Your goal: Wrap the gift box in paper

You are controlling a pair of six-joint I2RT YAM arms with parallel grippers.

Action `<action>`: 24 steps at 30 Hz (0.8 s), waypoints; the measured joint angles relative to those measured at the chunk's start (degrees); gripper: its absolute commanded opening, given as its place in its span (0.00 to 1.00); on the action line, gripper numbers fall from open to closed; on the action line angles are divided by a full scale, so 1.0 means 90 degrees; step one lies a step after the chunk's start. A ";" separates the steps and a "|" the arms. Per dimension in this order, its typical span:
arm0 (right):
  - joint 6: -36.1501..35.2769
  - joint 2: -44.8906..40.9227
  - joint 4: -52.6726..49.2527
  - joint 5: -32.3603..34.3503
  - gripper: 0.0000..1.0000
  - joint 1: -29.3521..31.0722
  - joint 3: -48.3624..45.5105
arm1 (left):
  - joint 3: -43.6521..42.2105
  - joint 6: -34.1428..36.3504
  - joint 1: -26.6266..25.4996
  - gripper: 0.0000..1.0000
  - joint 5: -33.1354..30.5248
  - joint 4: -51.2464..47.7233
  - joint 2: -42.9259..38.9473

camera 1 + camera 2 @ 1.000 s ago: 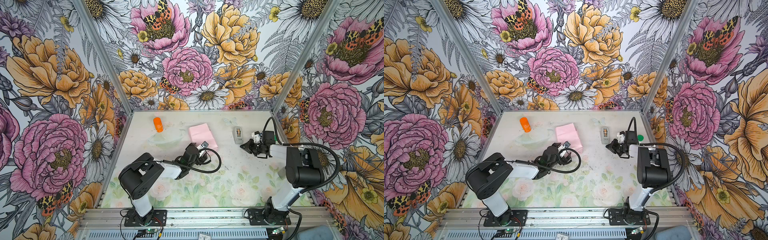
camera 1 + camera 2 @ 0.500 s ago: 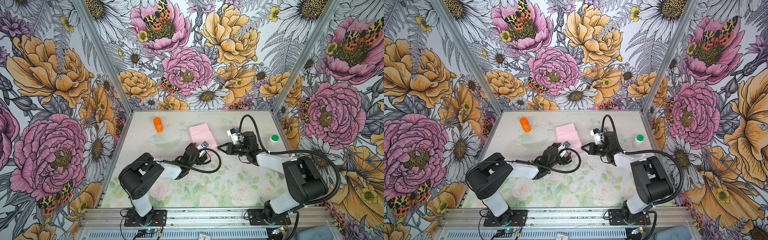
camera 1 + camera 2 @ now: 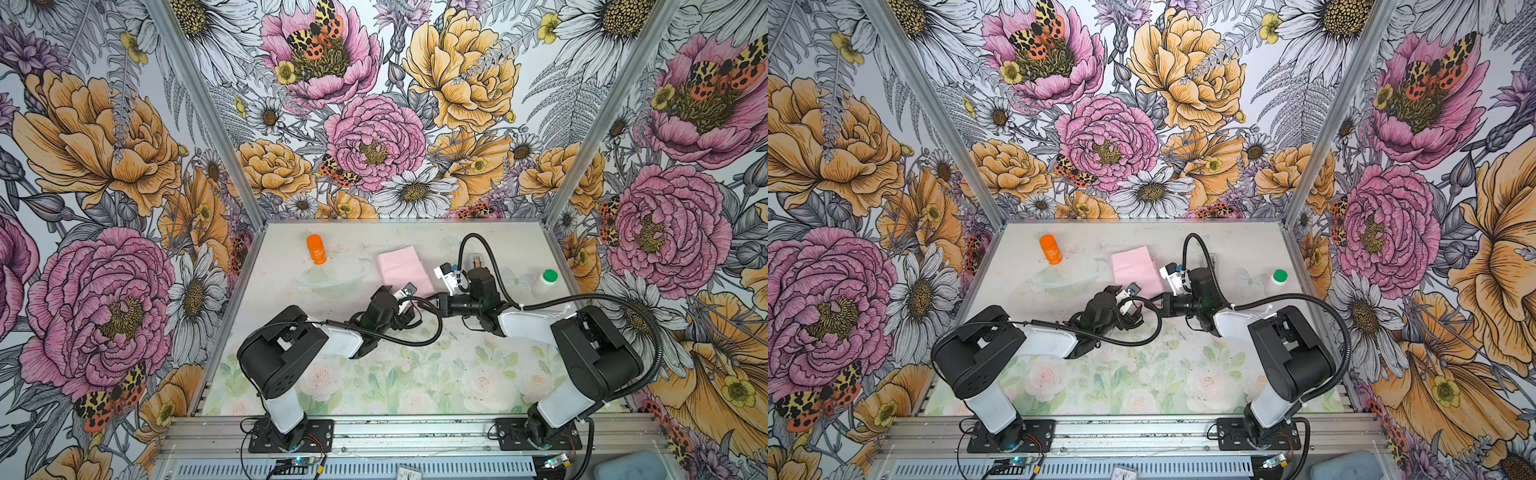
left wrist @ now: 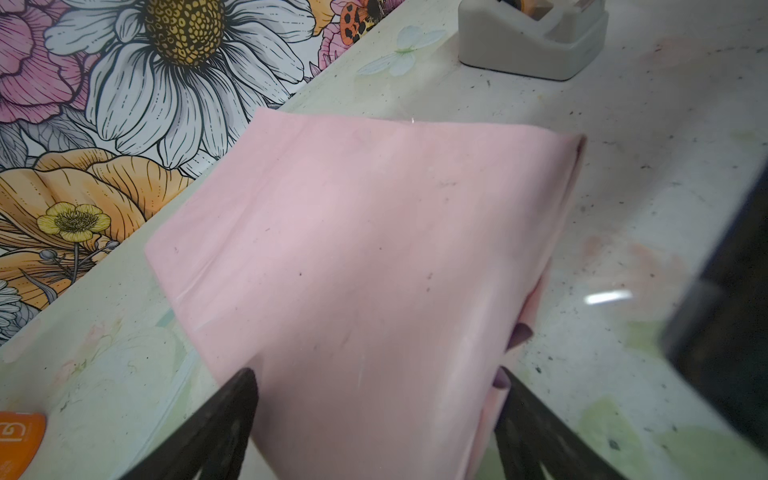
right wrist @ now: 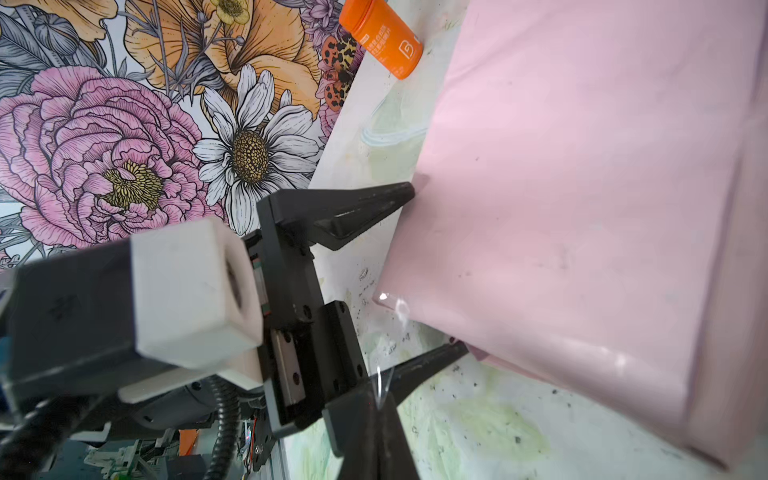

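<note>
Left jaws spread wide, tips on either side of one near corner of the parcel, bracketing rather than squeezing. Right jaws pressed together on what looks like a thin tape strip (image 5: 383,380), close by that same end. Paper (image 3: 402,268) folded pale-pink side out into a boxy bundle on the desk (image 3: 415,374), between orange bottle (image 3: 316,249) and tape dispenser (image 4: 536,41). Gift box out of sight, presumably inside. Main wrap judged done; near end loose, lilac flaps (image 4: 519,332) poking out. Remaining, probably: taping the seam, folding and closing the ends.
</note>
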 measured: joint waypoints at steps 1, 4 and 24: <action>0.0000 0.0036 0.0000 0.0000 0.00 0.0010 0.0002 | 0.0000 0.0000 0.0000 0.88 0.0002 0.0000 0.0000; 0.0000 0.0124 0.0007 0.0053 0.00 0.0022 0.0005 | 0.0000 0.0000 0.0000 0.88 0.0000 0.0000 0.0000; 0.0172 0.0600 0.0185 0.0345 0.00 0.0022 0.0017 | -0.0010 0.0000 0.0000 0.87 0.0002 0.0015 0.0000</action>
